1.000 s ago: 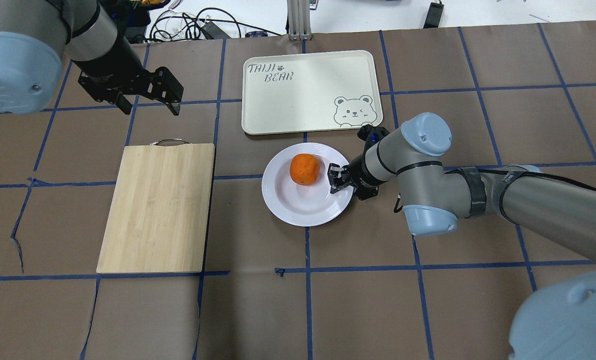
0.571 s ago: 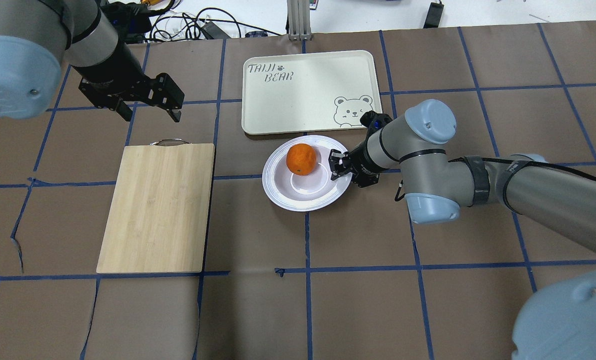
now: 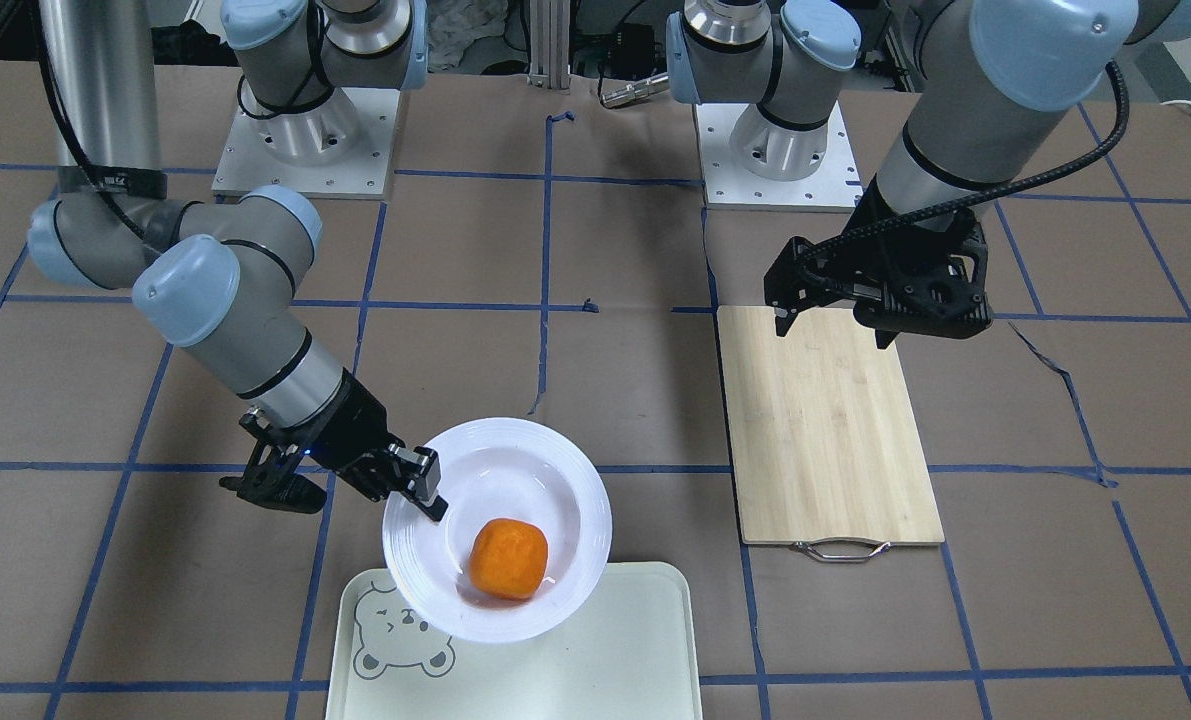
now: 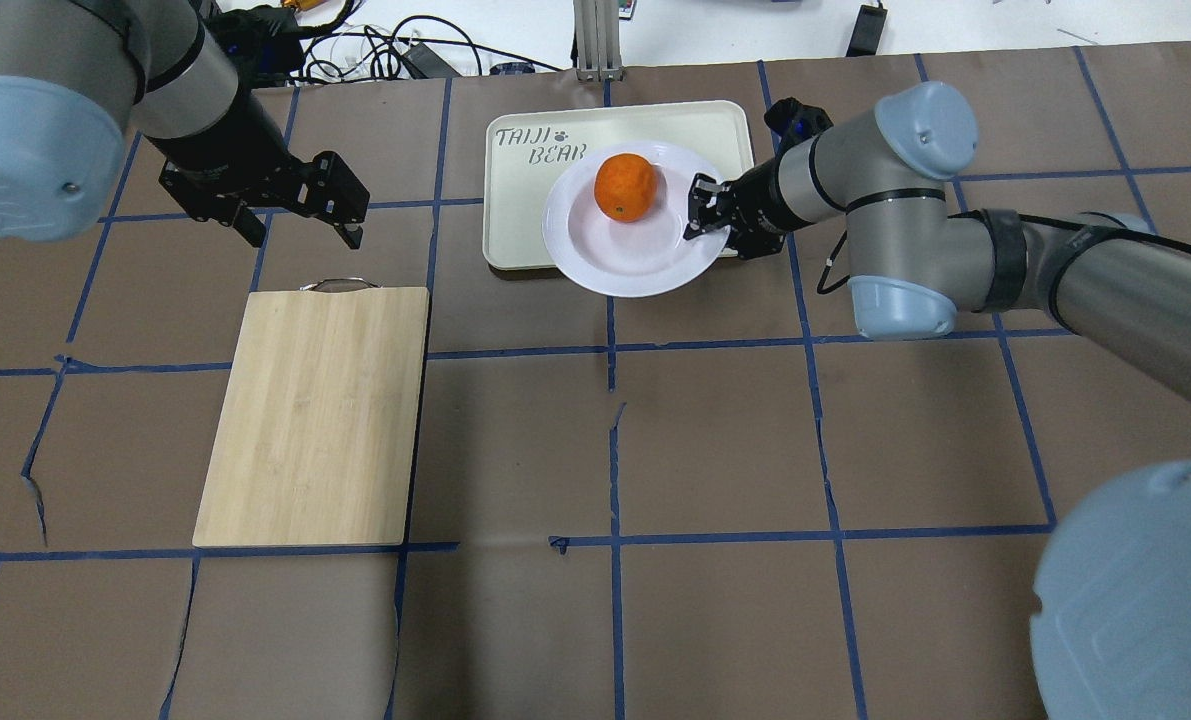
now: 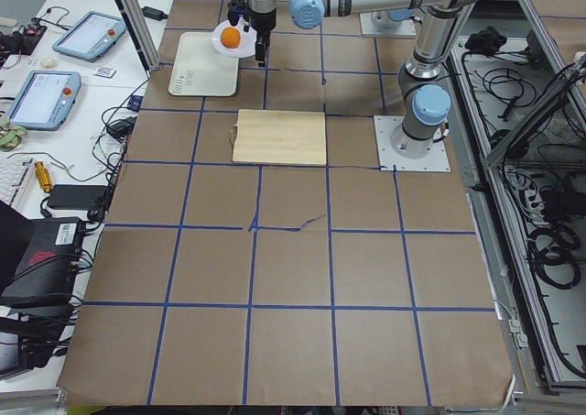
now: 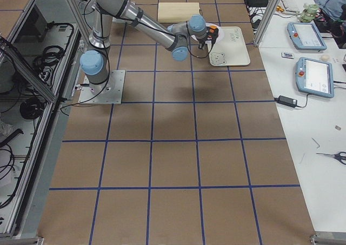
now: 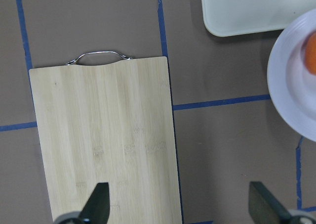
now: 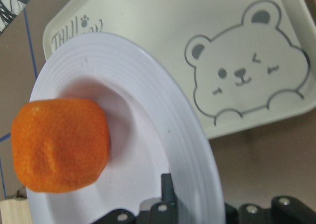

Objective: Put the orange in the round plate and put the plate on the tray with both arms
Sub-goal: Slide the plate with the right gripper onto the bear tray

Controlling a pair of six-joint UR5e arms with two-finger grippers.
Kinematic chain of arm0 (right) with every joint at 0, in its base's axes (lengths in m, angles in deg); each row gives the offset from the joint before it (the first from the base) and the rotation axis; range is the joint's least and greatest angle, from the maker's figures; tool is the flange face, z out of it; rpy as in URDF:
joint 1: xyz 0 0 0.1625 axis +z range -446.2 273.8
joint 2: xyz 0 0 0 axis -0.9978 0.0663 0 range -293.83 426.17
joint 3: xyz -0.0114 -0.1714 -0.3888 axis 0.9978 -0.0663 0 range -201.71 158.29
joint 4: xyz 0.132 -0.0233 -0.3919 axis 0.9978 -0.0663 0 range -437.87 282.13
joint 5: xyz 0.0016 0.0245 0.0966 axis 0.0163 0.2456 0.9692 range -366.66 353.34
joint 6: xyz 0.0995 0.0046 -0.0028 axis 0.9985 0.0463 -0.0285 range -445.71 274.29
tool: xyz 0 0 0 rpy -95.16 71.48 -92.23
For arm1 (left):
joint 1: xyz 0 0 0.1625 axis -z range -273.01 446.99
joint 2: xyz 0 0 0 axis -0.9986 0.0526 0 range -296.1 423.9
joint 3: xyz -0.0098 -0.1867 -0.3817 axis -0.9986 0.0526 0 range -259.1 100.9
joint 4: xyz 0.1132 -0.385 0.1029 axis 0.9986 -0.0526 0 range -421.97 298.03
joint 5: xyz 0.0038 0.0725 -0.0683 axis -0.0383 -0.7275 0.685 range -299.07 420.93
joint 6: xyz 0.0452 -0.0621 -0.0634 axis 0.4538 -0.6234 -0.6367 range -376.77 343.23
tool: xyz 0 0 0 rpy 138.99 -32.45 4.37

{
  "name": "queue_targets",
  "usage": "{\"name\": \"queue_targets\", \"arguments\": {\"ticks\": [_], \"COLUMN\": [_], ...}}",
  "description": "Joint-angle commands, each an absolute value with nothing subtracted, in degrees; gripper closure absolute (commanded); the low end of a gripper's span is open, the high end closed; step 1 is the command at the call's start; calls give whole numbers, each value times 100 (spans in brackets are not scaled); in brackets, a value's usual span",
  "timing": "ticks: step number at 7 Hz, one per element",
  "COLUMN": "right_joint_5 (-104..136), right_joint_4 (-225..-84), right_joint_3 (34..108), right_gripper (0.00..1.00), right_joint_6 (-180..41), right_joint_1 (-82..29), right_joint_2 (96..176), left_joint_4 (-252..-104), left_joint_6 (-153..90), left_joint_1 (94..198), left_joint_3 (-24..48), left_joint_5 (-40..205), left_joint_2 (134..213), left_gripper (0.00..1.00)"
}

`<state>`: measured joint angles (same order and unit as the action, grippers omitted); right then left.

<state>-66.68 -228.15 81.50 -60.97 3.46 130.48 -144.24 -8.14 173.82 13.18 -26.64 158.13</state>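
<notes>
**Plate With Orange Held Over the Tray**

The right gripper (image 4: pixel 700 212) is pinching the rim of the round plate (image 4: pixel 630 262). The plate is white and shiny. The orange (image 4: pixel 626 186) sits in it, just past the fingertips, bright and bumpy. Under the plate is the pale tray (image 4: pixel 520 215), and part of the plate sticks out past its edge. The left gripper (image 4: pixel 300 212) is wide open and holds nothing. It hangs above the end away from the handle of the wooden board (image 4: pixel 315 420), well apart from the plate. The table (image 4: pixel 715 450) is brown with blue tape lines. From overhead the plate hides the tray's bear face (image 8: pixel 242 73), but the right wrist camera shows it.
</notes>
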Motion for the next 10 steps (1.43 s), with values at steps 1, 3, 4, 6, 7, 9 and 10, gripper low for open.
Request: {"name": "queue_targets", "arguments": {"ticks": [1,3,4,6,7,9,10], "right_joint_5": [-6730,-6826,-7036,-7073,-7091,-7467,-7477], "right_joint_4": [-22712,-22772,-22868,-22992,-22992,-22975,-22975], "right_joint_3": [6948,6882,6882,6908,6891,6882,6830], "right_gripper": [100,100,100,89,54,16,0], "right_joint_6": [-6066,-6066,-6057,-6048,-6048,-6083,-6136], "right_joint_1": [336,336,336,336,336,336,336], "right_joint_2": [12096,11803,11724,11670,11644,11679,11705], "left_joint_4": [-14423,-14432,-14432,-14380,-14414,-14432,-14432], "left_joint_6": [-816,-851,-895,-1078,-1088,-1097,-1097], "left_joint_1": [17382,17382,17382,17382,17382,17382,17382], "left_joint_3": [1318,1318,1318,1318,1318,1336,1336], "left_joint_5": [-2661,-2731,-2740,-2854,-2872,-2890,-2881], "left_joint_2": [15803,15820,15803,15829,15820,15820,15820], "left_gripper": [0,0,0,0,0,0,0]}}
